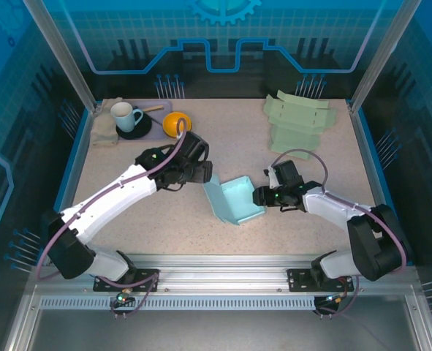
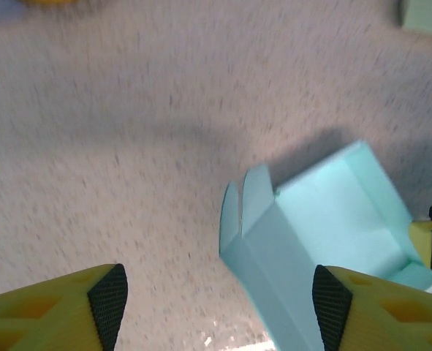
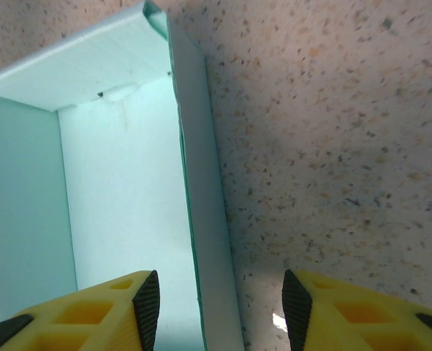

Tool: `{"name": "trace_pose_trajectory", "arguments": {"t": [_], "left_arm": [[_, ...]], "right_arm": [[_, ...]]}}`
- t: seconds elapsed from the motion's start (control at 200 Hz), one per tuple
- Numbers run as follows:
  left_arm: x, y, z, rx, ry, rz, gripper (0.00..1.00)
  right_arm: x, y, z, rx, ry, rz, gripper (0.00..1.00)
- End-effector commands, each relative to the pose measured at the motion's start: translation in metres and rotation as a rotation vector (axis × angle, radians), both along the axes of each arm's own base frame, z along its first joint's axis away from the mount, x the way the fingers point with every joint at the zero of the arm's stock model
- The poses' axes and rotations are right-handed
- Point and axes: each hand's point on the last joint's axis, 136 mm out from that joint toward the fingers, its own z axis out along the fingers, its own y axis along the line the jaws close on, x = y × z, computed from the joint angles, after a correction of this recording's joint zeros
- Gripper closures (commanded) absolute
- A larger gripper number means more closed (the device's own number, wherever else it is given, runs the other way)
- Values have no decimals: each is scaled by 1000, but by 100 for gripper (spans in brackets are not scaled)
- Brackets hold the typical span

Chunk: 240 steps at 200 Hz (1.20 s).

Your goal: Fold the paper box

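1. The box sits on the table, a little nearer than the middle and between the two arms. It is pale teal, open at the top and partly folded, with its walls raised round a flat floor.
2. In the left wrist view, two rounded tabs stand up at the box's end corner, close together.
3. The right claw is at the box's right side. In its wrist view the fingers are apart and straddle the right wall, one over the box floor and the other over the table outside. A gap shows on each side of the wall, so nothing is clamped.
4. The left claw is at the box's far-left end. In its wrist view the pads are wide apart. The box's long wall runs down between them, nearer the right pad. The claw grips nothing.
5. The table is speckled beige with a blue rim.
6. At the far right of the table lies a pile of flat pale green card, well apart from the box.
7. At the far left stands a light blue mug on a dark saucer. An orange bowl is just beside it on the right, and a beige cloth on the left.
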Motion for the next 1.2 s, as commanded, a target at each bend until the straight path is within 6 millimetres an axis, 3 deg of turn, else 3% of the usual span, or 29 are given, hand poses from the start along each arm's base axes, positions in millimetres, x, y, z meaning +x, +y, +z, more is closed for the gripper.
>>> {"name": "trace_pose_trajectory", "arguments": {"t": [0.0, 0.095, 0.175, 0.26, 0.365, 0.45, 0.525, 0.675, 0.79, 0.96, 0.985, 1.13, 1.195], "left_arm": [[-8, -15, -20, -112, 80, 69, 29], [-11, -21, -35, -125, 105, 74, 29], [-8, -29, -38, -170, 93, 68, 40], [0, -37, -37, -178, 79, 54, 58], [12, -39, -37, -104, 96, 13, 100], [22, -37, -30, -36, 93, -69, 100], [33, -38, -12, 12, 74, -191, 100], [45, -48, 32, 195, -16, -552, 100], [43, -63, 39, 372, -82, -869, 100], [37, -79, 20, 523, -175, -1219, 99], [38, -81, 17, 541, -175, -1239, 99], [43, -100, 5, 549, -177, -1297, 97], [50, -108, -2, 581, -189, -1288, 90]], "right_arm": [[9, 11, 8, 2, -38, 20, 50], [6, 13, 6, -1, -33, 25, 50], [5, 13, 6, 3, -34, 25, 50], [5, 11, 9, -1, -45, 26, 50], [8, 5, 22, -21, -81, 28, 50], [12, -5, 41, -38, -119, 21, 49], [18, -17, 68, -45, -174, 6, 49], [31, -41, 126, -64, -313, -29, 47], [38, -54, 151, -62, -371, -73, 47], [39, -55, 150, -17, -367, -105, 47], [35, -56, 138, -19, -338, -105, 47], [31, -52, 112, 11, -272, -123, 47], [30, -51, 101, 25, -245, -132, 47]]}}
